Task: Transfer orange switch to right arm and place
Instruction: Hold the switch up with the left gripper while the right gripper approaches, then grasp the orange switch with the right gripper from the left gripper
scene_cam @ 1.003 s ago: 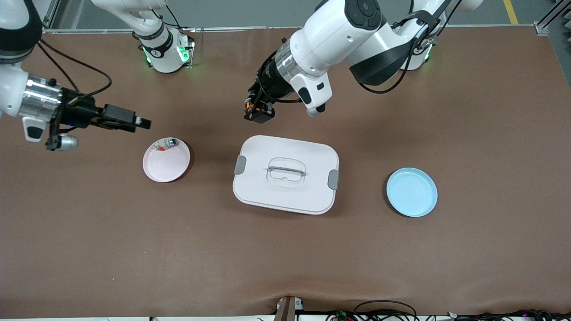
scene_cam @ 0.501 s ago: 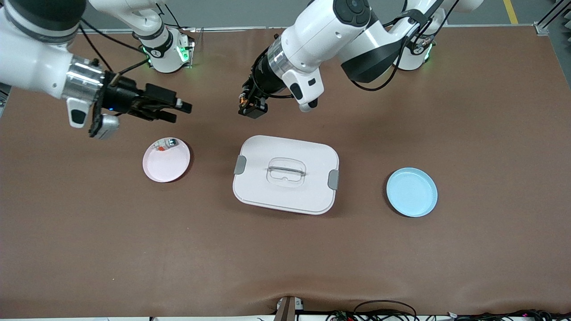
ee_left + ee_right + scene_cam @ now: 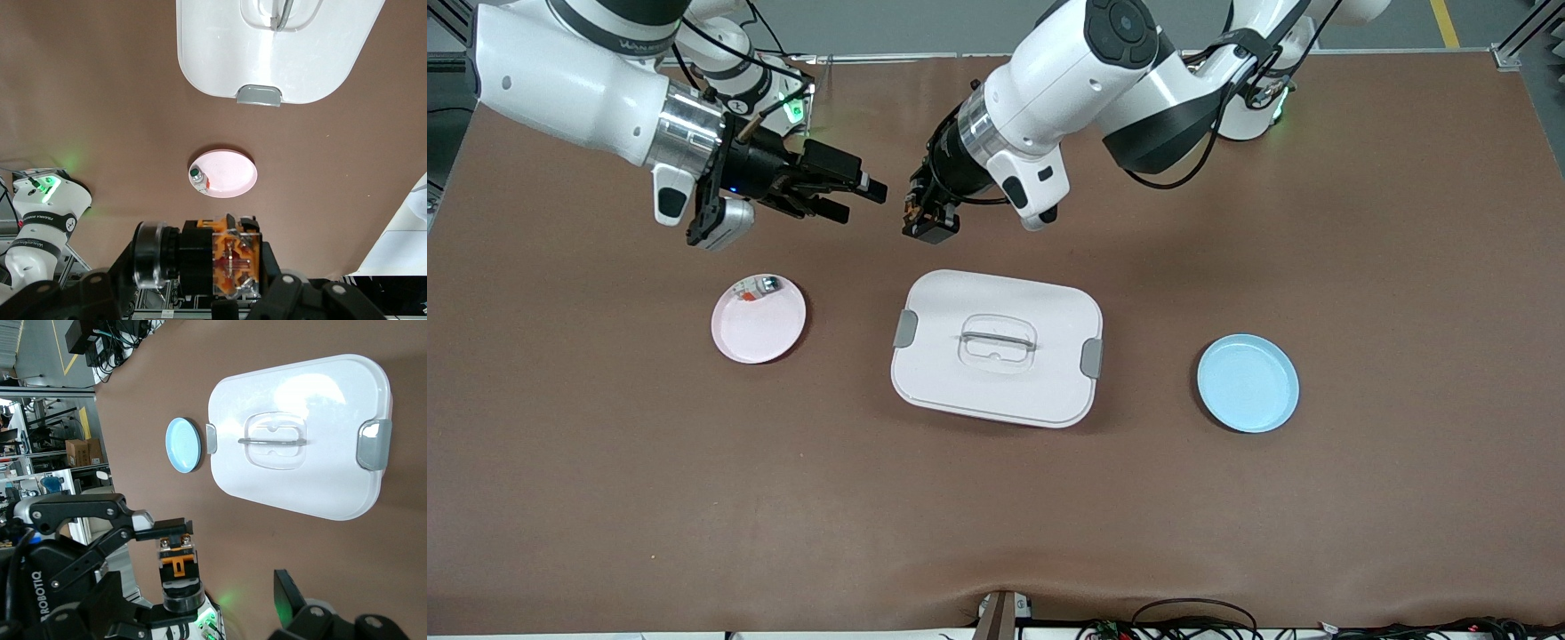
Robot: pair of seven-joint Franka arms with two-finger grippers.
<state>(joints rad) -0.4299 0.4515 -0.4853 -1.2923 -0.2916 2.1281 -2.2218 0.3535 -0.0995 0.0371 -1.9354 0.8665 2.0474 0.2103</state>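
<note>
My left gripper (image 3: 927, 220) is shut on the orange switch (image 3: 915, 210), a tiny black block with an orange face, and holds it in the air over bare table beside the white box. In the left wrist view the switch (image 3: 221, 263) sits between the fingers, its dark cylindrical end sticking out sideways. My right gripper (image 3: 855, 201) is open and empty, level with the switch and a short gap from it, jaws facing it. In the right wrist view the switch (image 3: 179, 567) shows ahead, apart from my right finger (image 3: 288, 594).
A white lidded box (image 3: 996, 348) with grey latches lies mid-table. A pink plate (image 3: 759, 319) toward the right arm's end holds a small whitish-green part (image 3: 758, 287). A blue plate (image 3: 1248, 383) lies toward the left arm's end.
My right arm has swung in from its end of the table to just beside the left gripper. The left gripper, still holding the switch, has shifted slightly toward it.
</note>
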